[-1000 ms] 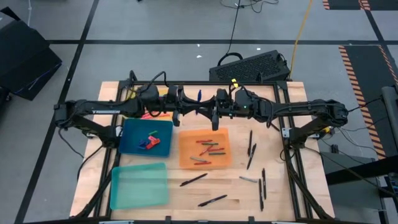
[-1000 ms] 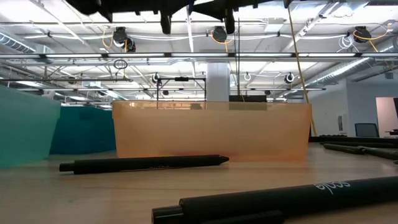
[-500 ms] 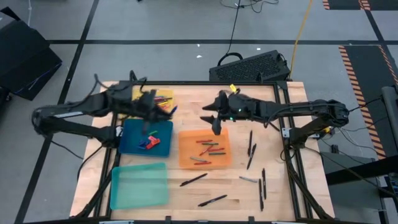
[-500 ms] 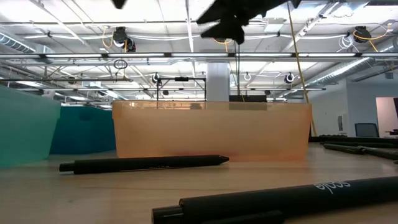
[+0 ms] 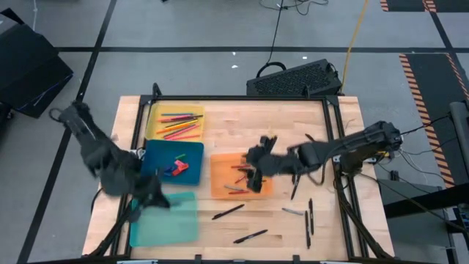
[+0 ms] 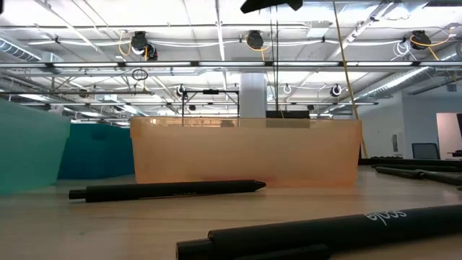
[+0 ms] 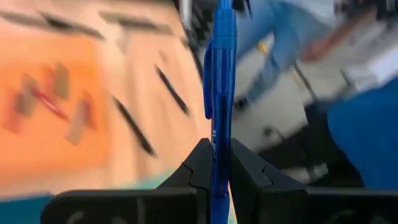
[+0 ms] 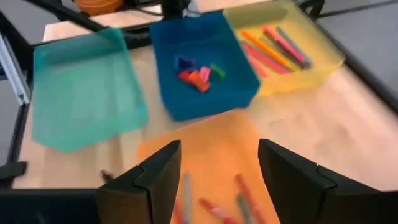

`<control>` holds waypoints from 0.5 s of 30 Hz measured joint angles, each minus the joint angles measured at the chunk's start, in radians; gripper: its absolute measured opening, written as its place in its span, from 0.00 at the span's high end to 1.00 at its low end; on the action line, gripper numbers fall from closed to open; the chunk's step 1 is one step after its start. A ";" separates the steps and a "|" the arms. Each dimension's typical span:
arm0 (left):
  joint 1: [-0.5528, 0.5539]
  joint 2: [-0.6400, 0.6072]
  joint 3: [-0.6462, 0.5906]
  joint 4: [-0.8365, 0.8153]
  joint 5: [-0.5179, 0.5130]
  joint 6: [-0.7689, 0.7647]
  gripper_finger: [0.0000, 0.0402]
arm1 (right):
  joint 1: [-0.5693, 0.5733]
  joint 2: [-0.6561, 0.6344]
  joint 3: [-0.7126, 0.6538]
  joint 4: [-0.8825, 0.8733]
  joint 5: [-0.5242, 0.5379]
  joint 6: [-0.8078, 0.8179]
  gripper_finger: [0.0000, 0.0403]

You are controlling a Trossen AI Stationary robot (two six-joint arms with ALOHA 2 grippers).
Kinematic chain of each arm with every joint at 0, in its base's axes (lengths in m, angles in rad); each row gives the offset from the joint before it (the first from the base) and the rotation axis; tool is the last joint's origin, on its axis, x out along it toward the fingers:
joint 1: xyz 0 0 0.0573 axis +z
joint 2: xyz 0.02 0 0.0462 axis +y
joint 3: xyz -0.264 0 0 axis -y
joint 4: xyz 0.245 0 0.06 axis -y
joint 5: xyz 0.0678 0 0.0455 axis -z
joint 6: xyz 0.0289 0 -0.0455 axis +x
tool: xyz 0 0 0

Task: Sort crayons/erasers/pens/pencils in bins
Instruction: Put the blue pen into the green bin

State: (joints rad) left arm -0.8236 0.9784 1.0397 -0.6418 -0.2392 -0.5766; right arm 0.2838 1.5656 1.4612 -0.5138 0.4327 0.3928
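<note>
Black pens [image 5: 228, 212] on wooden table [image 5: 234, 117], ceiling lights overhead.

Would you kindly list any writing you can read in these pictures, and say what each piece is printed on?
"eles": pale letters, as they appear in the low view, on the nearest black pen; they may be upside down.
Small print on the blue pen clamped in the left gripper: too blurred to read.
Nothing readable on the bins or table.
</note>
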 joint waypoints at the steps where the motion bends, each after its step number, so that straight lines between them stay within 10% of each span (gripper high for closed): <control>1: -0.050 0.033 0.000 0.001 -0.011 -0.044 0.93 | 0.025 0.011 0.000 -0.004 0.019 0.030 0.49; 15: -0.248 0.474 0.000 -0.127 -0.016 -0.570 0.93 | 0.198 0.168 0.000 0.119 -0.064 0.087 0.49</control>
State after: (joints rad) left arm -1.0715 1.4525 1.0396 -0.7685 -0.2554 -1.1466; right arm 0.4820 1.7336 1.4612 -0.3951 0.3687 0.4801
